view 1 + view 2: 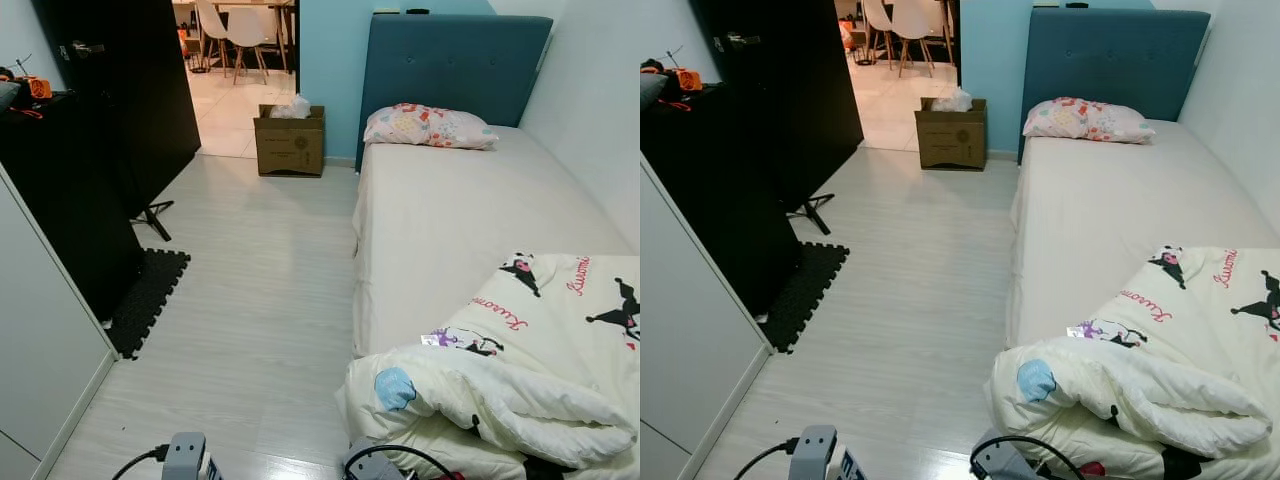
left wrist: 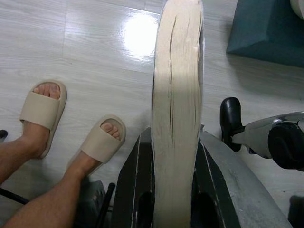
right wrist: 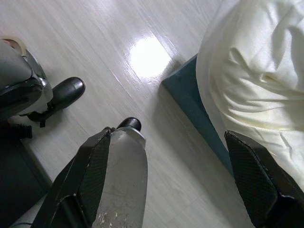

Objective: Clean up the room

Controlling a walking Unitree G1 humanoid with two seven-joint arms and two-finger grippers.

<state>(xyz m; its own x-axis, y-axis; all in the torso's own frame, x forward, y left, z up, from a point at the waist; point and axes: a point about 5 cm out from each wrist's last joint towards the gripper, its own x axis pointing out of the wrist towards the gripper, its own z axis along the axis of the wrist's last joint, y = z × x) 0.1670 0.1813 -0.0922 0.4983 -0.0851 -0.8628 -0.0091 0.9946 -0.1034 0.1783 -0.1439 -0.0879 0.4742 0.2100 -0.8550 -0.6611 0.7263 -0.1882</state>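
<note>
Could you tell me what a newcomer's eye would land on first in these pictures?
Most likely the bunched cartoon-print duvet spilling over the near end of the bed, with a patterned pillow against the blue headboard. Beyond it, a cardboard box stands by the doorway. The left gripper is shut on a pale flat object, near a person's sandalled feet.

One bed [image 1: 450, 210], one pillow [image 1: 428, 126], one quilt [image 1: 520, 370], one cardboard box [image 1: 289, 143], two white chairs [image 1: 232, 30], two sandalled feet [image 2: 71, 128].
</note>
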